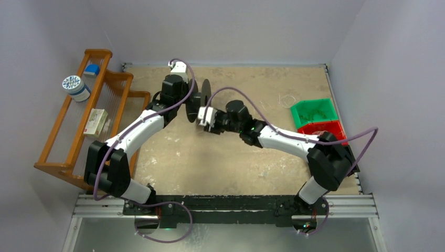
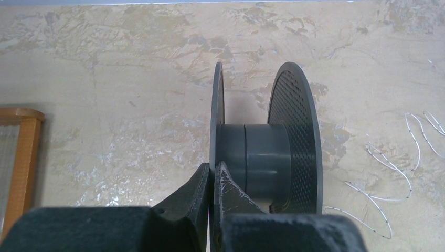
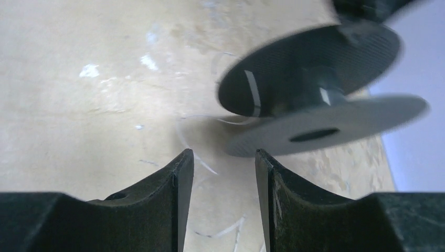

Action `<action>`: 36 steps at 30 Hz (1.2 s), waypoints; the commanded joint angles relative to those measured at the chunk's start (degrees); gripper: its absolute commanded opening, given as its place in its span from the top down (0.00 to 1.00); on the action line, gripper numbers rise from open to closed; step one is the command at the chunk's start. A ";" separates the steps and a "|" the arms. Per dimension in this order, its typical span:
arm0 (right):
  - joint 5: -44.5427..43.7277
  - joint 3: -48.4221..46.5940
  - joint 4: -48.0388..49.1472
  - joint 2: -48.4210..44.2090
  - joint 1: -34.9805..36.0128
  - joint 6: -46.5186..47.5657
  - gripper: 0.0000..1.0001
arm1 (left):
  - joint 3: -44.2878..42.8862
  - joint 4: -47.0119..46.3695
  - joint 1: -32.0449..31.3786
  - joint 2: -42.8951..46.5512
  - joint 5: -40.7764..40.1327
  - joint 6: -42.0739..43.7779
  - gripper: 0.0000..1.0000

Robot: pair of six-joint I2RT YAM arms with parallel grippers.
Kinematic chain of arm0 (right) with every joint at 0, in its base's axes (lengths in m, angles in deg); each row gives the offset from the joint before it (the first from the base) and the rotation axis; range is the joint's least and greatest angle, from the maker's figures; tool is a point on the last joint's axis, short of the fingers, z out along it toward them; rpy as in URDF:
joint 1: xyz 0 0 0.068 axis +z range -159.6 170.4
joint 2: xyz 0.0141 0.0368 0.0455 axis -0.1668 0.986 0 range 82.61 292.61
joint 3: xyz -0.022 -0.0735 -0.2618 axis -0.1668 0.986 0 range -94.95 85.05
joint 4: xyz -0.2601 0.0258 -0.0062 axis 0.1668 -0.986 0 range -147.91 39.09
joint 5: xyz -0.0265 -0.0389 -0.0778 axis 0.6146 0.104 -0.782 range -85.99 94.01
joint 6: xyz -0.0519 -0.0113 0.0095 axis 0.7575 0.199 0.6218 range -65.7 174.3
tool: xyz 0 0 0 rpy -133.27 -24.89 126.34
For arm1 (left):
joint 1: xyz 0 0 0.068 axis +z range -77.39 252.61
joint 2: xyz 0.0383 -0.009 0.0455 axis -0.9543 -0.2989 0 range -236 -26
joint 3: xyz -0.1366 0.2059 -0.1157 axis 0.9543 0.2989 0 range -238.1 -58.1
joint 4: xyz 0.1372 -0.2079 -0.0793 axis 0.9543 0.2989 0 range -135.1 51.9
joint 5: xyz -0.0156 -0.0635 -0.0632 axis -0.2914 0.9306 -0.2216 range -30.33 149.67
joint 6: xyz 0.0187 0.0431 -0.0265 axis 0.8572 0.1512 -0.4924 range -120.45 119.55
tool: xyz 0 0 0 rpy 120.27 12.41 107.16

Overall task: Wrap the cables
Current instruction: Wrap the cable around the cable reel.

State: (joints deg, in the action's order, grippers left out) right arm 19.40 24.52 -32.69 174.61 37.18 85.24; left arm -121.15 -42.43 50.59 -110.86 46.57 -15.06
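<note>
While the left pincer (image 2: 212, 181) is clamped tight on the thin edge of one disc of a dark grey spool (image 2: 265, 157), the right pincer (image 3: 224, 168) stands apart with nothing between its fingers. Seen from the left pincer, the gripped disc rises straight ahead of its tips. The spool's smooth core and a second, dotted disc sit just to the right. The core looks bare, with no wire wound on it.

The cables (image 2: 389, 164) lie on the mottled table (image 2: 105, 105) further to the right, beyond the dotted disc. They curl in loose whitish loops well apart from the left pincer.

Seen from the right pincer, the spool hangs ahead and to the right of the open fingers, tilted and held off the table. One thin pale loop of cable lies on the table just ahead of the gap between the fingers. This view is blurred. A pale stripe shows on the upper disc, and I cannot tell whether it is wire or a glint.

From above, the two pincers sit close together. A green bin (image 1: 314, 112) and a red bin (image 1: 328, 128) stand well off behind the right pincer.
</note>
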 commanded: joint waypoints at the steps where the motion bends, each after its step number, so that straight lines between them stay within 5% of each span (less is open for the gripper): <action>1: -6.42 2.07 -0.22 2.85 6.54 13.92 0.50 | -1.73 3.19 0.06 -0.42 -2.28 -1.40 1.00; 7: -17.60 -0.20 2.87 8.42 10.22 18.12 0.48 | -1.47 2.81 0.03 0.00 -2.63 -1.08 1.00; 19: -23.25 -4.18 1.94 14.52 11.09 21.71 0.49 | -1.02 2.05 -0.04 -0.37 -2.76 -0.60 1.00; 22: -22.51 -5.59 0.16 15.54 11.12 21.70 0.58 | -1.19 1.98 -0.04 -0.63 -3.13 -0.43 1.00; 27: -18.70 -6.96 -5.99 15.40 11.13 21.84 1.00 | -2.26 1.98 -0.04 -1.09 -5.16 0.99 1.00; 36: -12.05 -0.54 -17.00 3.59 10.89 21.70 1.00 | -4.24 1.98 -0.04 -1.79 -8.82 4.06 1.00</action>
State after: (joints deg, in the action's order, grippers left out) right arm 2.64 22.07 -43.00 185.82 48.09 106.97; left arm -122.74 -40.68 50.46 -111.78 41.19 -13.75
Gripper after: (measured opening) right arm 0.008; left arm 0.016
